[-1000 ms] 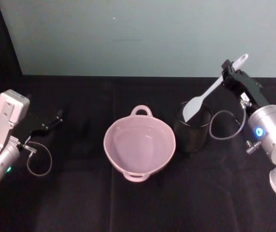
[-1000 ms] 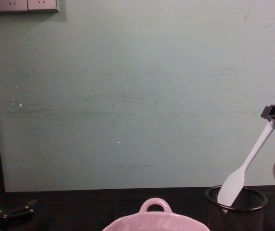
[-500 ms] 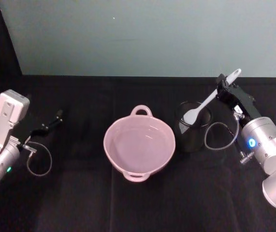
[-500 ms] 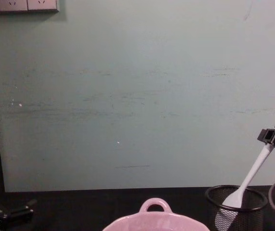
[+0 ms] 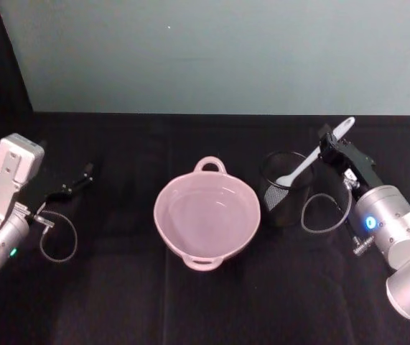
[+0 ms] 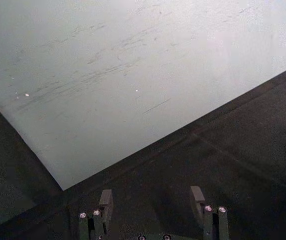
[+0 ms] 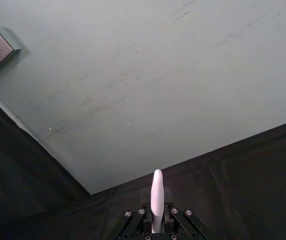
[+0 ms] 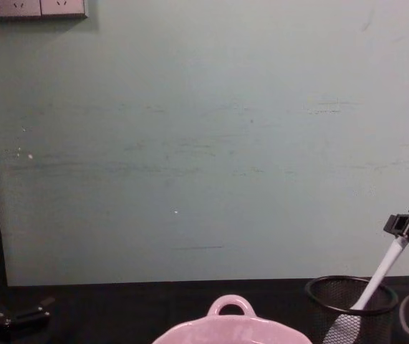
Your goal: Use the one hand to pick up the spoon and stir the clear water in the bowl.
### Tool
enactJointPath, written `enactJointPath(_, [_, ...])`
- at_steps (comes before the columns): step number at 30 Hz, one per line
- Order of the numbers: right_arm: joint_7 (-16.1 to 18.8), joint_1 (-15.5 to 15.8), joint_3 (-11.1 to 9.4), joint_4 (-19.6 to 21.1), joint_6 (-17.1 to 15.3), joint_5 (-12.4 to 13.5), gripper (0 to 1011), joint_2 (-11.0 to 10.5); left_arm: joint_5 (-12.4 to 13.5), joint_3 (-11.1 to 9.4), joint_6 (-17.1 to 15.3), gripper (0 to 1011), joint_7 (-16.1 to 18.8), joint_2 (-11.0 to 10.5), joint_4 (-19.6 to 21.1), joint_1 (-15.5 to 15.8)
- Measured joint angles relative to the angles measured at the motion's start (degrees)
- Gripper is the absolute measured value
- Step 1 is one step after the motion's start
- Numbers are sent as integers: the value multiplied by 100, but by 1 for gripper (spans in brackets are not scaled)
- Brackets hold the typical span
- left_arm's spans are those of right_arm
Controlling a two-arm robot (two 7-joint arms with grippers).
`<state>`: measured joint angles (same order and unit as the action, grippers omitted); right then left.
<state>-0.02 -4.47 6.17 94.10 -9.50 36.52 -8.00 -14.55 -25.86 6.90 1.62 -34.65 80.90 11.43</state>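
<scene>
The right pincer [image 5: 328, 141] is clenching the spoon [image 5: 309, 155] by its handle, the long axis slanting down-left with the scoop inside the mesh cup [image 5: 285, 188], just right of the bowl [image 5: 207, 215], while the left pincer [image 5: 81, 178] is idling, parted, far left.

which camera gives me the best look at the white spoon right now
The head view: it shows the spoon whole, the right hand gripping its handle, the scoop down inside the black mesh cup. The chest view shows it from the side at the frame's edge. The right wrist view shows just the handle tip.
</scene>
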Motion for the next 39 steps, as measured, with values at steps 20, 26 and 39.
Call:
enactJointPath(20, [-15, 10, 35, -36, 40, 19, 127, -23, 0, 0, 0, 1011, 0, 0, 0, 0])
enactJointPath(26, [-15, 8, 32, -36, 34, 17, 127, -21, 0, 0, 0, 1011, 0, 0, 0, 0])
enactJointPath(39, [-18, 4, 31, -32, 28, 13, 456, -21, 0, 0, 0, 1011, 0, 0, 0, 0])
